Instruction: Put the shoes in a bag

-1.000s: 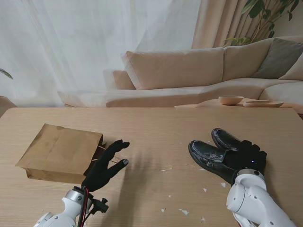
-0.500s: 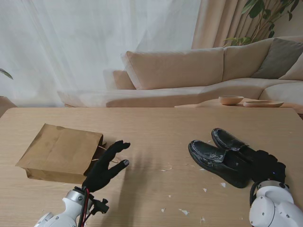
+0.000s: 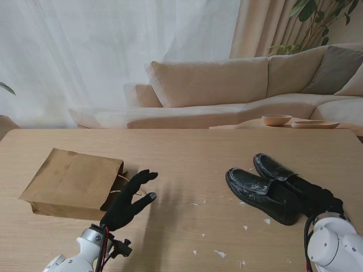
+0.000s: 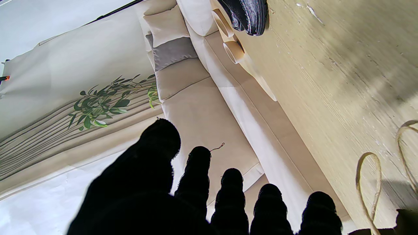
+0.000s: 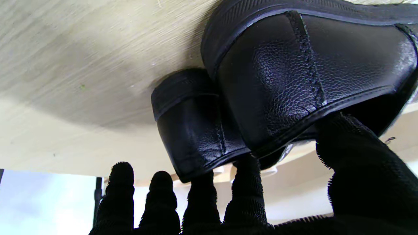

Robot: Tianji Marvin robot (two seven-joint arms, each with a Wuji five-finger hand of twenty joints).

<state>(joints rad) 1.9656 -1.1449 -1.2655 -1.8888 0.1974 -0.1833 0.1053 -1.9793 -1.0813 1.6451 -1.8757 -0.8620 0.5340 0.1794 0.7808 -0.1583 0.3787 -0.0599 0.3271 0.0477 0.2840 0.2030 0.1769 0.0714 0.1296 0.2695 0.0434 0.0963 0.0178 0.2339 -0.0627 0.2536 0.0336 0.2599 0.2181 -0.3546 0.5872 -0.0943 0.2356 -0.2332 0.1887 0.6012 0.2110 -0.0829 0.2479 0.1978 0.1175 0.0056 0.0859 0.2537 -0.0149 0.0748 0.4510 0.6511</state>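
Two black leather shoes (image 3: 262, 191) lie side by side on the right of the wooden table, toes pointing away and to the left. My right hand (image 3: 321, 199) sits at their heels (image 5: 294, 78), open. Its thumb (image 5: 362, 169) reaches over the collar of the closer shoe, and two fingertips (image 5: 246, 182) touch the heel rims. A brown paper bag (image 3: 71, 184) lies flat on the left, mouth and cord handles (image 4: 369, 182) facing right. My left hand (image 3: 129, 198) hovers beside that mouth, open and holding nothing. Both shoe toes show in the left wrist view.
Small white scraps (image 3: 220, 254) are scattered on the table between the hands. Beyond the far table edge stand a beige sofa (image 3: 227, 85) and a low table with wooden bowls (image 3: 277, 119).
My right hand has drawn back from on top of the shoes to their heel ends, nearer to me and to the right. The left hand has barely shifted.
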